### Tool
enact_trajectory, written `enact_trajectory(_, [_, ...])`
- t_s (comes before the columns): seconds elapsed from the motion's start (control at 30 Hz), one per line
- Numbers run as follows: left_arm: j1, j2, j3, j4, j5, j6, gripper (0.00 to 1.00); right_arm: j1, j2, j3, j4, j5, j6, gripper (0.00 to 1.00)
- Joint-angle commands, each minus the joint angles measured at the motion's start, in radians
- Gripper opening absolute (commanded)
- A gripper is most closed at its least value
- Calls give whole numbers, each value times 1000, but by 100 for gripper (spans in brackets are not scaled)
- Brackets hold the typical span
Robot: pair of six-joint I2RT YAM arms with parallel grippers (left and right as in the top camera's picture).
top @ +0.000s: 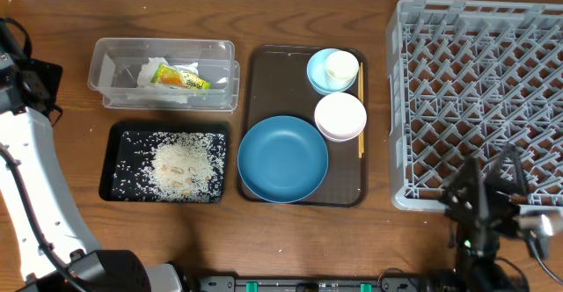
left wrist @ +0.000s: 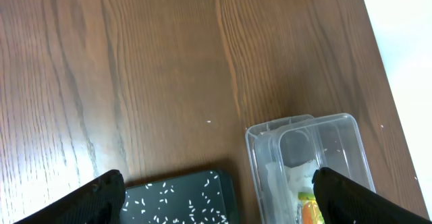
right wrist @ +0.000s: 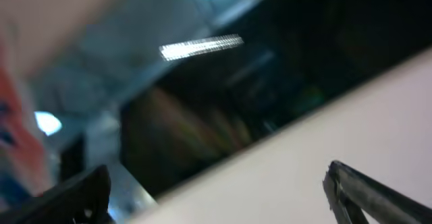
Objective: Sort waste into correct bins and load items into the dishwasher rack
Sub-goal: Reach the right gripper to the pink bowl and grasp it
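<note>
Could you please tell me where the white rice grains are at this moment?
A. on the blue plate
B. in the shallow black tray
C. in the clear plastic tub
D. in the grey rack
B: the rice grains lie scattered inside the black tray, while the clear tub holds the napkin and wrapper.
</note>
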Motion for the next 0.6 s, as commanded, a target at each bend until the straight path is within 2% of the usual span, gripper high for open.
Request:
enact_trajectory(0.0, [3, 2, 3, -5, -5, 6, 91, -12, 59, 59, 47, 24, 119, 99])
enact_trajectory(0.1, [3, 2, 3, -5, -5, 6, 91, -12, 167, 175, 34, 8, 82, 99])
enact_trajectory(0.2, [3, 2, 3, -5, -5, 6, 91, -12, 340, 332, 34, -120, 2, 99])
enact_trajectory(0.3, [3, 2, 3, -5, -5, 6, 91, -11, 564, 521, 33, -351, -63, 99])
enact_trajectory(0.43, [3, 2, 3, -5, -5, 6, 91, 12, 871, 803, 13, -728, -65, 99])
enact_trajectory(0.5, [3, 2, 3, -5, -5, 6, 91, 38, 995, 941, -57, -861, -71, 99])
enact_trajectory(0.57, [3, 2, 3, -5, -5, 6, 92, 75, 1112, 1081, -203, -938, -122, 99])
